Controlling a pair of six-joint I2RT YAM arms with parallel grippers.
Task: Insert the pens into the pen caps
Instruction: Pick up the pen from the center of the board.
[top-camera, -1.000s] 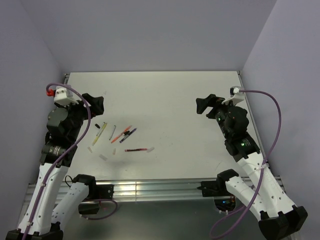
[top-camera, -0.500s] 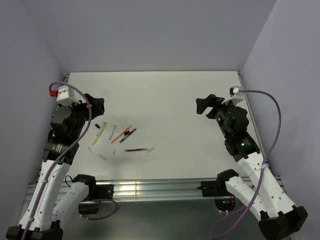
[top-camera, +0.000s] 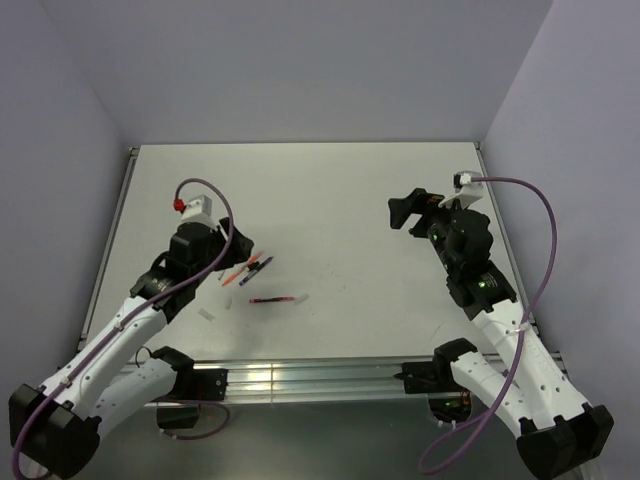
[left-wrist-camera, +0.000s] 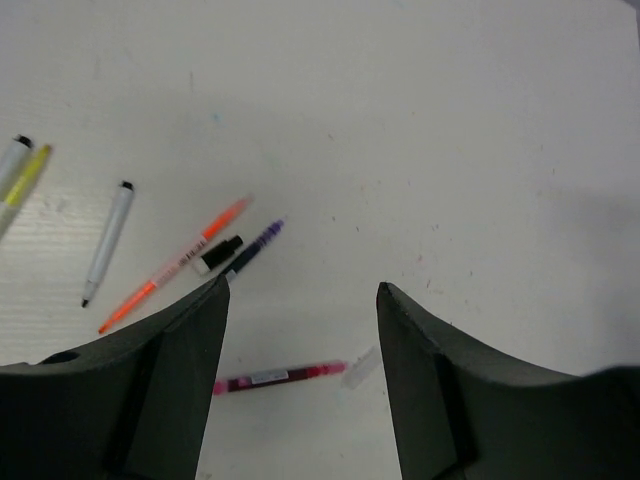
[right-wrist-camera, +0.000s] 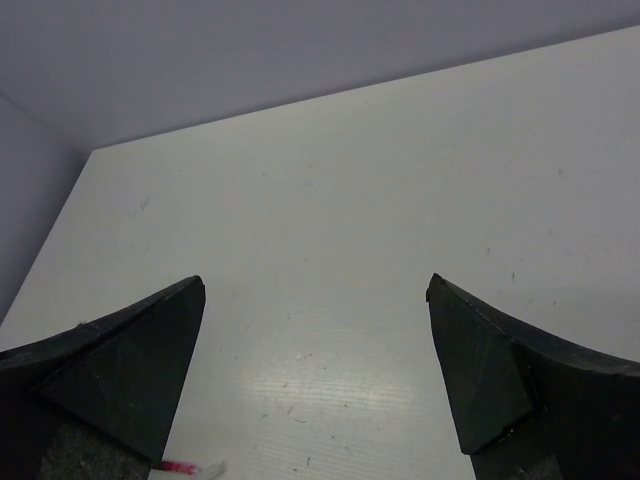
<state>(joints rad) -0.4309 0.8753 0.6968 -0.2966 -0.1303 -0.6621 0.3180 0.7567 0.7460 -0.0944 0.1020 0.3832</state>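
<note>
In the left wrist view the pens lie scattered on the white table. A yellow pen (left-wrist-camera: 24, 182) and a white-black pen (left-wrist-camera: 107, 240) lie at the left. An orange pen (left-wrist-camera: 175, 265) and a dark purple pen (left-wrist-camera: 255, 248) are in the middle, with a black pen cap (left-wrist-camera: 218, 253) between them. A red pen (left-wrist-camera: 275, 377) lies nearer, with a clear pen cap (left-wrist-camera: 361, 367) at its tip. My left gripper (left-wrist-camera: 302, 285) hangs open above the red pen, holding nothing. My right gripper (right-wrist-camera: 316, 282) is open and empty, far to the right (top-camera: 405, 210).
Another clear cap (top-camera: 207, 314) lies near the table's front left. The left arm (top-camera: 150, 300) reaches diagonally over the table's left side and covers the yellow and white pens in the top view. The grey walls stand close on both sides.
My left arm has swung from the left edge rightward and out over the pens. Its jaws look slightly narrower. The right arm has barely moved.
</note>
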